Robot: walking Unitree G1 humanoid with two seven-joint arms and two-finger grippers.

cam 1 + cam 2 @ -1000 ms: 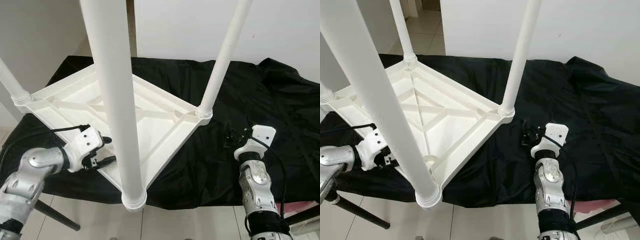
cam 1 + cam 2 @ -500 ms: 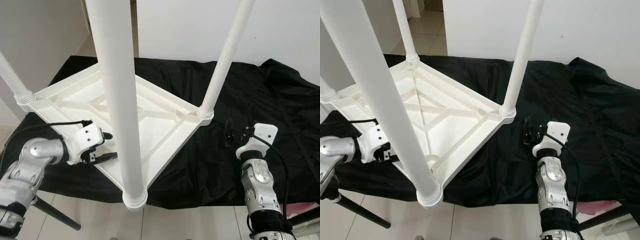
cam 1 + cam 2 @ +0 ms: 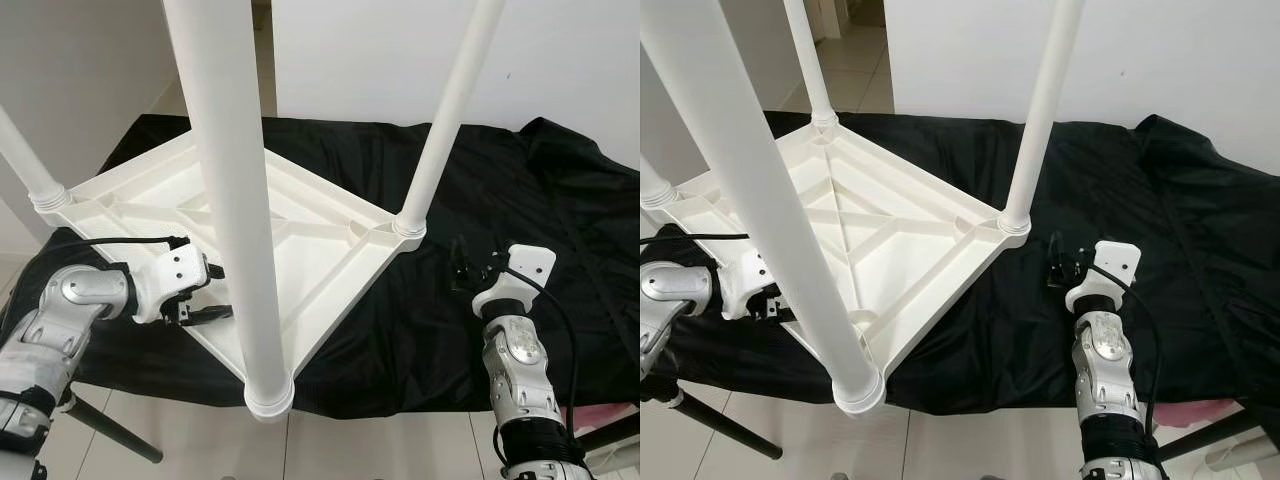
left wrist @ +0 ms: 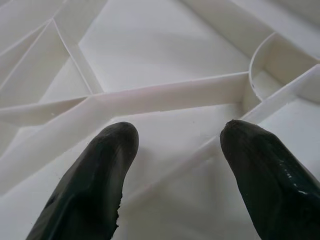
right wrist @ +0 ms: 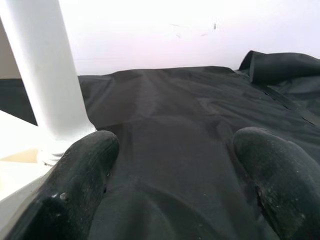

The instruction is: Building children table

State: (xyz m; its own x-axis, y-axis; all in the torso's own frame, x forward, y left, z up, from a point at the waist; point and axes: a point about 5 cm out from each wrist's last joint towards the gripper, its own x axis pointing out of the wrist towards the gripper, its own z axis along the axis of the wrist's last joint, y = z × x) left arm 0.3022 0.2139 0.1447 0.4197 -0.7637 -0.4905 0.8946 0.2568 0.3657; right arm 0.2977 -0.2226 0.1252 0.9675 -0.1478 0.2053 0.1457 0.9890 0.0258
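A white plastic children's table [image 3: 300, 250] lies upside down on a black cloth [image 3: 520, 200], with its legs pointing up. The nearest leg [image 3: 235, 200] rises just in front of me, and another leg [image 3: 440, 130] stands at the right corner. My left gripper [image 3: 218, 293] is open at the table's front left edge; in the left wrist view its fingertips [image 4: 90, 180] hover over the ribbed underside [image 4: 165, 95]. My right gripper [image 3: 468, 272] is open over the cloth, just right of the right-corner leg [image 5: 47, 75].
The cloth-covered surface ends close in front of me, with tiled floor [image 3: 380, 445] below. A dark stand leg [image 3: 110, 435] slants under the front left corner. A white wall [image 3: 580, 60] runs behind, and bunched cloth [image 3: 1200, 150] lies at the far right.
My left gripper has barely moved. The right gripper has barely moved. The table stays put.
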